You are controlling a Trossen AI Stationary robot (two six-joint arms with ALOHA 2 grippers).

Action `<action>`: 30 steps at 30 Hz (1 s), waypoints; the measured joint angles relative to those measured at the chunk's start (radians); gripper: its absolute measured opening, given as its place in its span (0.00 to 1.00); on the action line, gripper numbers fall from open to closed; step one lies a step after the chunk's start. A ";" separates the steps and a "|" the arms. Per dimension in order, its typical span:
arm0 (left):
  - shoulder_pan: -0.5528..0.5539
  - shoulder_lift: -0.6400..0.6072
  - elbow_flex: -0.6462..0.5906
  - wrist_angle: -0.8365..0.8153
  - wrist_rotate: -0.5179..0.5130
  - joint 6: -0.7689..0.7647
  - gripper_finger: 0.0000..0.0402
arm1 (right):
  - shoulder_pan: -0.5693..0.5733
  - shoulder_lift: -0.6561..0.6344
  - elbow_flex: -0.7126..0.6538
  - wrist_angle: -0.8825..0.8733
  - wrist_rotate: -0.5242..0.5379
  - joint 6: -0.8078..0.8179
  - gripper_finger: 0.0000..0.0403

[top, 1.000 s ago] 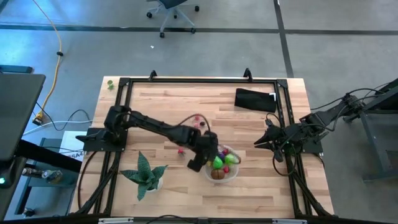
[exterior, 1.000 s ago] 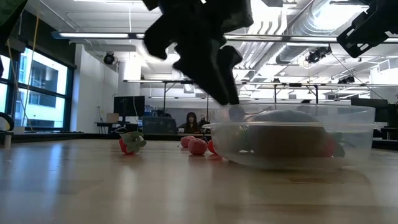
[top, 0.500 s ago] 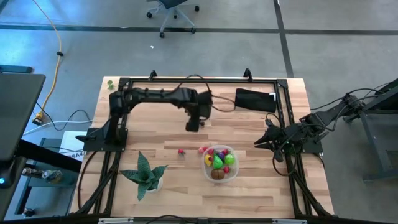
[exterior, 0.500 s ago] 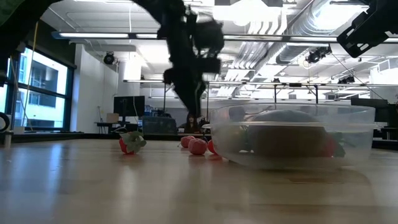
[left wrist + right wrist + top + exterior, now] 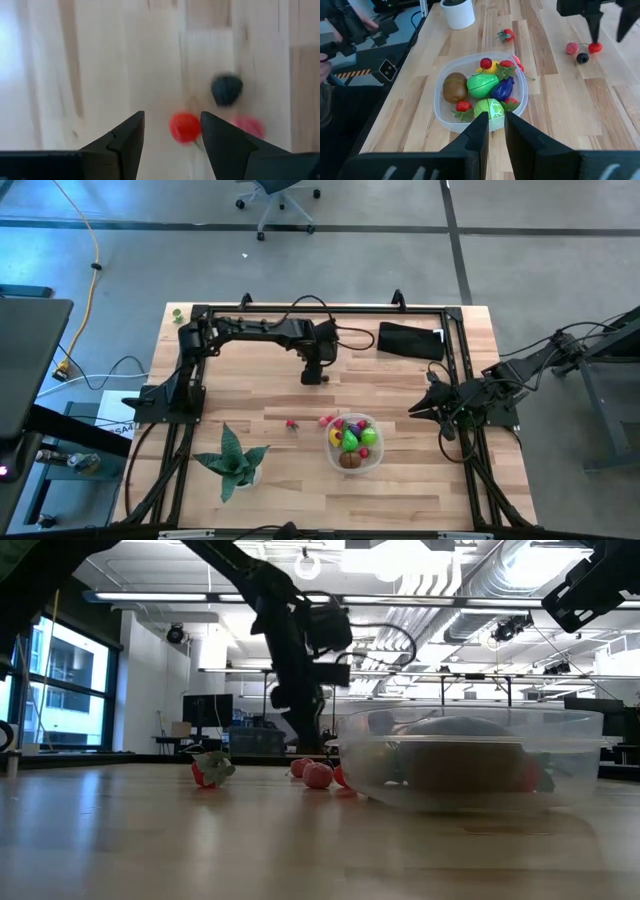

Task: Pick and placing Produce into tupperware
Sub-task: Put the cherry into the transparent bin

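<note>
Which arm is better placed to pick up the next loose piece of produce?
Left. Its open tool hangs above the small red piece at the table's far side. The right tool waits at the right edge, near the tupperware.

Potted plant [image 5: 234, 460] and black pouch [image 5: 410, 340] sit well apart.

produce on table [image 5: 400, 385], pouch [image 5: 410, 340] at back

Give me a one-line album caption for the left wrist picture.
Open left pincer poised over a small round red toy fruit, with a dark berry and a pink piece on the pale wooden table.
</note>
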State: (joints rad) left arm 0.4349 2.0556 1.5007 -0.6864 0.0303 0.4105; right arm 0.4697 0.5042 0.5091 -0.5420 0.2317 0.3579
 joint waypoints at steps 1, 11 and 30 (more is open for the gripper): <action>0.001 0.000 0.000 -0.004 -0.004 0.000 0.45 | 0.000 0.000 0.000 0.000 0.000 0.000 0.13; 0.004 0.011 0.001 -0.014 -0.021 -0.015 0.45 | 0.000 0.000 0.000 0.000 0.000 0.000 0.13; 0.004 0.060 0.001 -0.020 0.005 -0.023 0.45 | 0.000 0.000 0.000 0.000 0.000 0.000 0.13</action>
State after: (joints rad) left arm 0.4393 2.1152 1.5021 -0.7063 0.0354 0.3878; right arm 0.4698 0.5045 0.5091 -0.5423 0.2318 0.3576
